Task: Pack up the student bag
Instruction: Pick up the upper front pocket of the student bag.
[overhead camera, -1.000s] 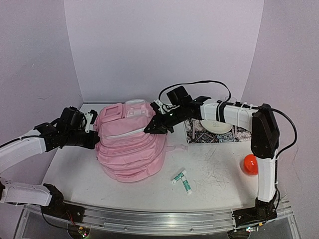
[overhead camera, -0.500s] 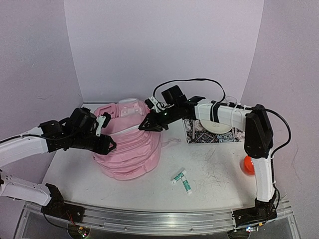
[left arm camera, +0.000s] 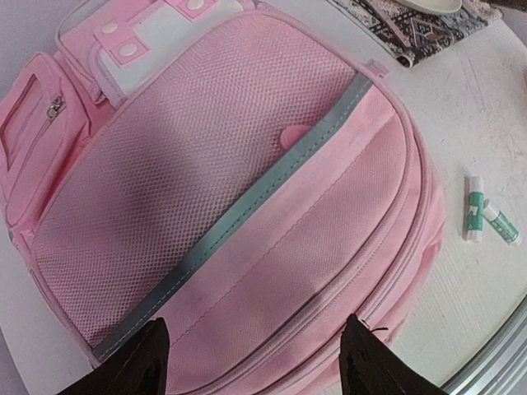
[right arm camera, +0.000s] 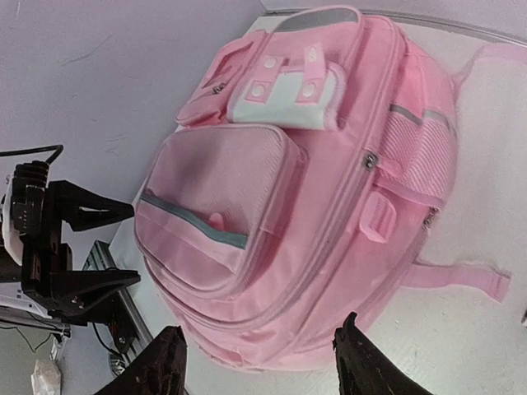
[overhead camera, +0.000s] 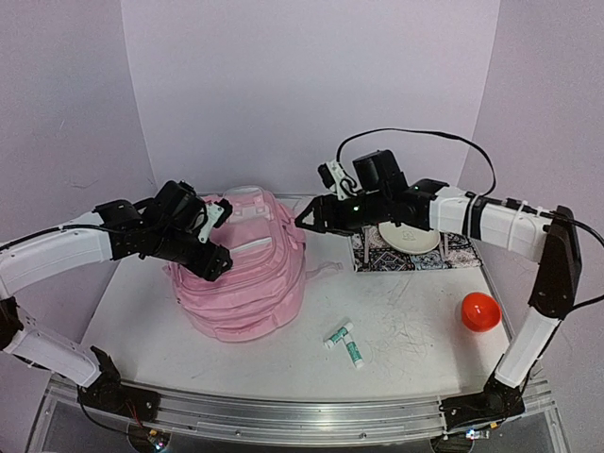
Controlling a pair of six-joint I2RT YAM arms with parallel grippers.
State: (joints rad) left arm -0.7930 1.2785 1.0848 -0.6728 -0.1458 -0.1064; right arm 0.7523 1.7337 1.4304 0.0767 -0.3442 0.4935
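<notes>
The soft pink fabric backpack (overhead camera: 247, 283) lies on the white bench (overhead camera: 415, 321), left of centre; right of it, toward the front, two small green-and-white tubes (overhead camera: 344, 343) lie just beside each other; further right, a red ball (overhead camera: 478, 311); behind these, a patterned mat (overhead camera: 444, 255) carries a white dish (overhead camera: 408, 238).

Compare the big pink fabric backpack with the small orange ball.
The soft pink fabric backpack is large and slumped; the smooth orange ball is small and round. The backpack has zipped pockets and straps; the ball is plain. Both rest on the white table.
</notes>
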